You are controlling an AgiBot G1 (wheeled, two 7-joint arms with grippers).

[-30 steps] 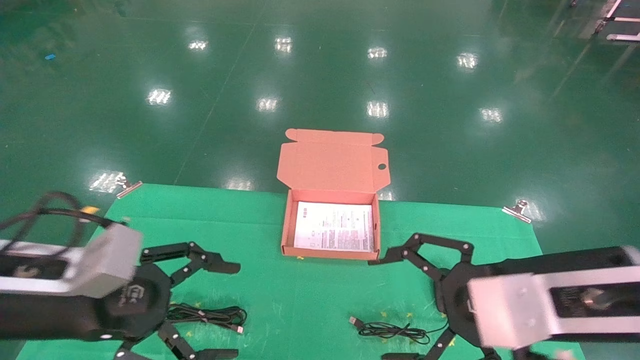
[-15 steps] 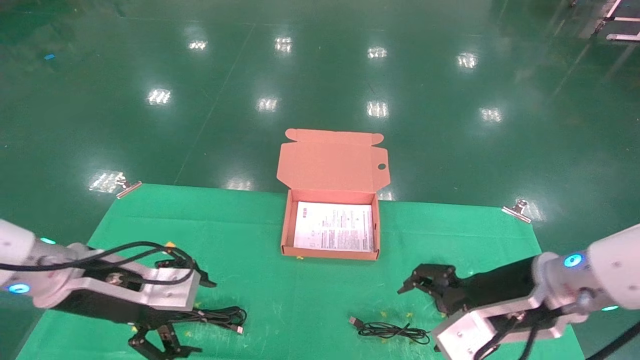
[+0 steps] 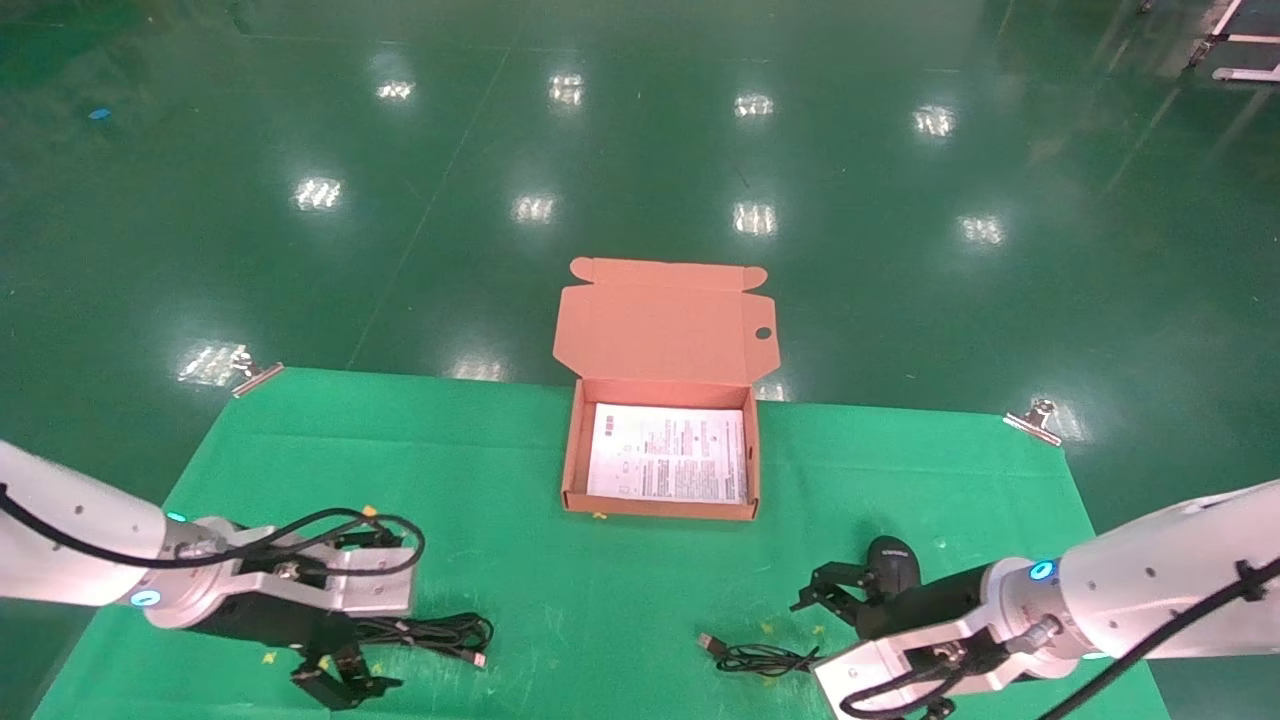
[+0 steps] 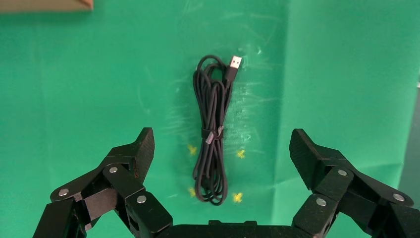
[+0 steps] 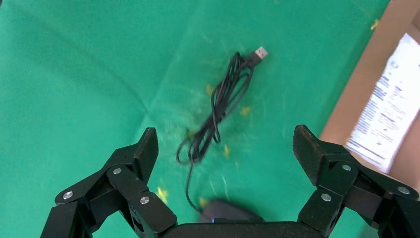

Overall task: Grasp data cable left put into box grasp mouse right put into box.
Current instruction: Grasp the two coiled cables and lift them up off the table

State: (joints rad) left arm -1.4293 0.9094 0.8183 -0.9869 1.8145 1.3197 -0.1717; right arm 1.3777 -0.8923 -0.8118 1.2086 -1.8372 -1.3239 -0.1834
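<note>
left gripper [image 4: 221,148]: low over the near-left part of the green mat [image 3: 520,500], fingers [image 4: 133,153] spread wide and holding nothing, one to each side of the data cable.

data cable [image 4: 214,134]: long black coiled bundle lying flat on the mat, bound by a small tie near its middle, usb plug at the far end; small yellow marks on the mat around its near end. in the head view it lies just right of the left gripper [image 3: 340,672], untouched.

box [image 3: 570,460]: orange-brown cardboard mailer at the middle far edge of the mat, lid folded back and open, white printed sheet [image 3: 668,452] on its bottom; nothing else inside.

mouse cord [image 5: 220,106]: thin black, loosely looped, usb plug pointing toward the box, lying between the box and the right gripper.

mouse [image 3: 893,566]: black, on the mat at near right, well apart from the box.

right gripper [image 5: 225,148]: fingers released wide, empty, hovering above the mat by the mouse and its cord.

metal clips [image 3: 1035,420]: at the mat's far corners.
</note>
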